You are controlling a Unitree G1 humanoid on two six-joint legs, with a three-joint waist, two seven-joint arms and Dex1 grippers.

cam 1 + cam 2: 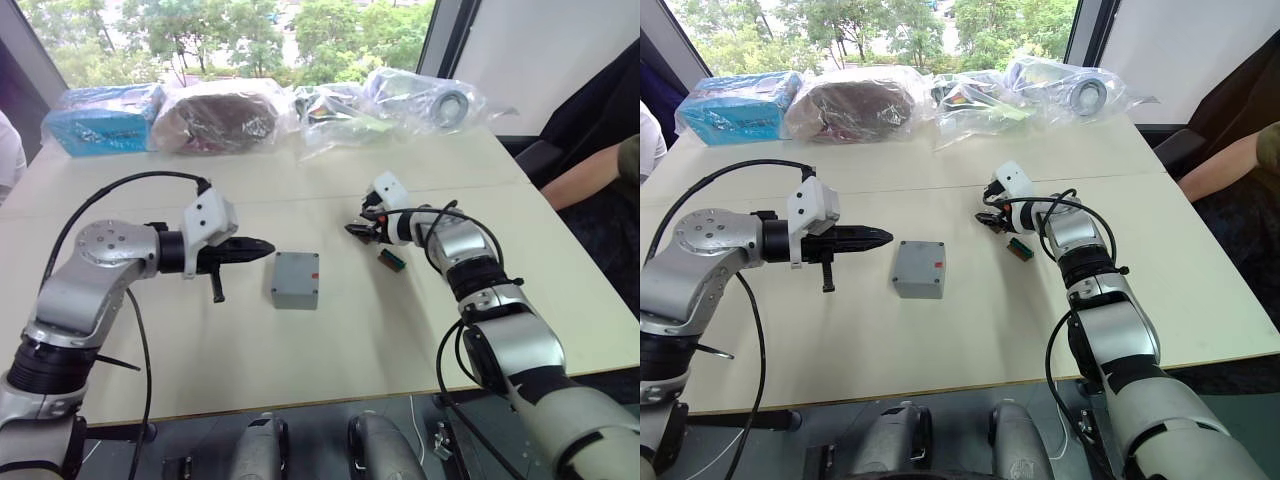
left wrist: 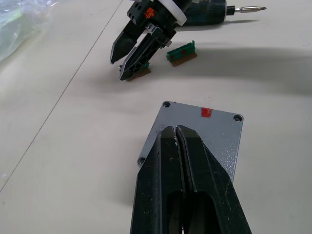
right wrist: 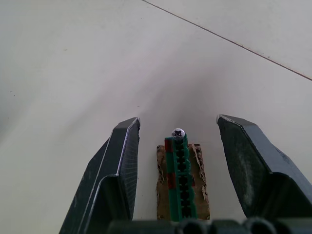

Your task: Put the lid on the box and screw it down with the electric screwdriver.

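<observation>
The grey lid, with a red mark near one edge and screw holes in its corners, lies on the grey box in the middle of the table. My left gripper is shut and empty, its tips just left of the box and over the lid's edge. My right gripper is open, its fingers on either side of a green-and-brown block that has a screw at its end. The electric screwdriver, dark with a metal bit, lies behind the right gripper in the left wrist view.
A second green-and-brown block lies right of the box. Plastic-wrapped items and a blue package line the table's far edge. A person's arm is at the right and a white sleeve at the left.
</observation>
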